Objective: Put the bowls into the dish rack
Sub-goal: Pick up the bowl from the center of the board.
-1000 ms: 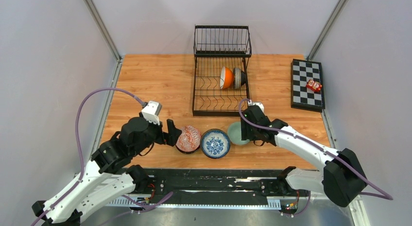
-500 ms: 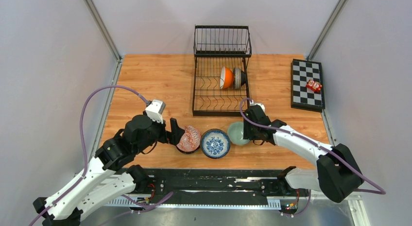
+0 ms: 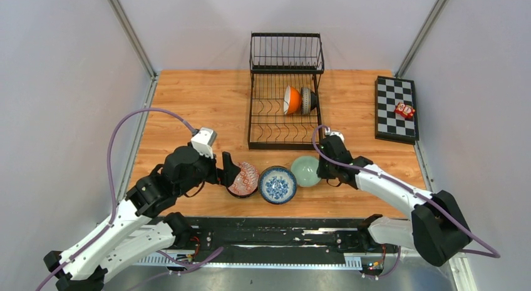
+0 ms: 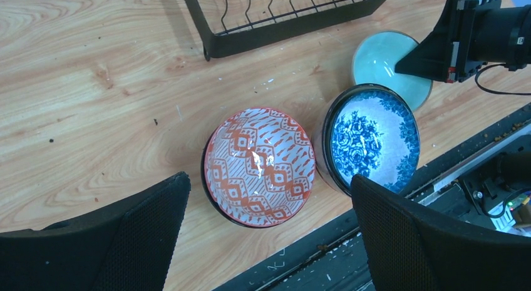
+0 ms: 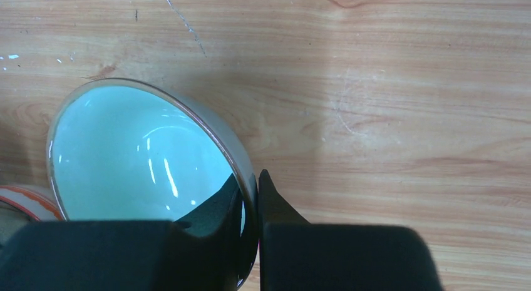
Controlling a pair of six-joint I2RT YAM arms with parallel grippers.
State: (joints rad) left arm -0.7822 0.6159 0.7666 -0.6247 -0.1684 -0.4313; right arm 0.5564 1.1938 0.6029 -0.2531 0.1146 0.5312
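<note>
pale green bowl (image 3: 305,171): near centre, just right of blue floral bowl (image 3: 277,184), rim pinched by right gripper (image 5: 255,191) | red-patterned bowl (image 3: 244,178): left of blue, below wide-spread left gripper (image 4: 268,181) | dish rack (image 3: 269,144): far, orange bowl (image 3: 291,100) and dark bowl (image 3: 307,100) on edge inside

place: robotics lab, enclosed test cell
walls: boxed in here, plain pale grey panel walls (image 3: 62,84) w/ bare aluminium corner posts (image 3: 131,37)
bench: light wooden tabletop (image 3: 200,103), black metal mounting rail (image 3: 275,238) along near edge
rig: left white-and-black robot arm (image 3: 119,234) & right white-and-black robot arm (image 3: 388,184) based side by side, purple cable (image 3: 152,109) looping loose
props: black wire dish rack (image 3: 287,53), pale green ceramic bowl (image 3: 305,171), black-and-white checkered board (image 3: 391,112), kitchen bits laid out on a bench
</note>
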